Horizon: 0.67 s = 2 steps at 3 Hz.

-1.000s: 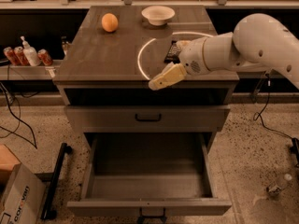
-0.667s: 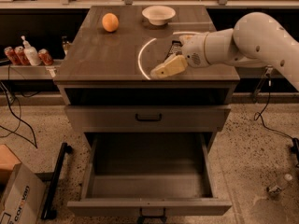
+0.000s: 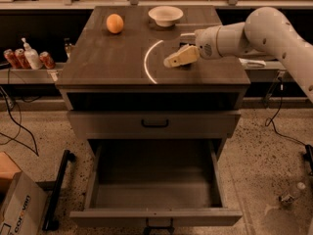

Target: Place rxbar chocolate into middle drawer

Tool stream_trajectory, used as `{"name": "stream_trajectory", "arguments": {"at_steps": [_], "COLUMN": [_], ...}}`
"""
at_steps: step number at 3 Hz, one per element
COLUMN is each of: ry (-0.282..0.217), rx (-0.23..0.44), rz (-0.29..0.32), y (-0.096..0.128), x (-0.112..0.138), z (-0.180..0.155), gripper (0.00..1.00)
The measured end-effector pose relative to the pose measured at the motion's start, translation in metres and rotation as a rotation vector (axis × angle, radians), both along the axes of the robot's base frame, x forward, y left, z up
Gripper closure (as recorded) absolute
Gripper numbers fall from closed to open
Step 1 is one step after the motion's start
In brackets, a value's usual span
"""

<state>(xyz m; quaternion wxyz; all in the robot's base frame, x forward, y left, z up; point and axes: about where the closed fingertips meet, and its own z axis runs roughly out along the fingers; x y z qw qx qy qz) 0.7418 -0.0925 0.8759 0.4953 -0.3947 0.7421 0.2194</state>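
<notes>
My gripper is low over the right half of the dark cabinet top, just right of a pale curved line. The white arm reaches in from the right. The rxbar chocolate does not show clearly. If it is here, the gripper hides it. The middle drawer is pulled wide open below, and its deep grey box is empty. The upper drawer front with its black handle is closed.
An orange fruit and a white bowl sit at the back of the top. Cans and a bottle stand on a shelf at the left. A cardboard box and a black bar lie on the floor at the left.
My gripper has moved from near the top's front edge toward the back, a little to the right. The drawers, orange and bowl have not moved.
</notes>
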Motion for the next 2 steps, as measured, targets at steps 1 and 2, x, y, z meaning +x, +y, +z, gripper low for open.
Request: {"name": "stream_trajectory", "arguments": {"at_steps": [1,2], "ry": [0.024,0.057], "rx": [0.01,0.011], "rz": [-0.023,-0.044], "y": [-0.01,-0.018], "x": [0.019,0.031], "z": [-0.009,-0.024], "gripper": [0.0,0.0]}}
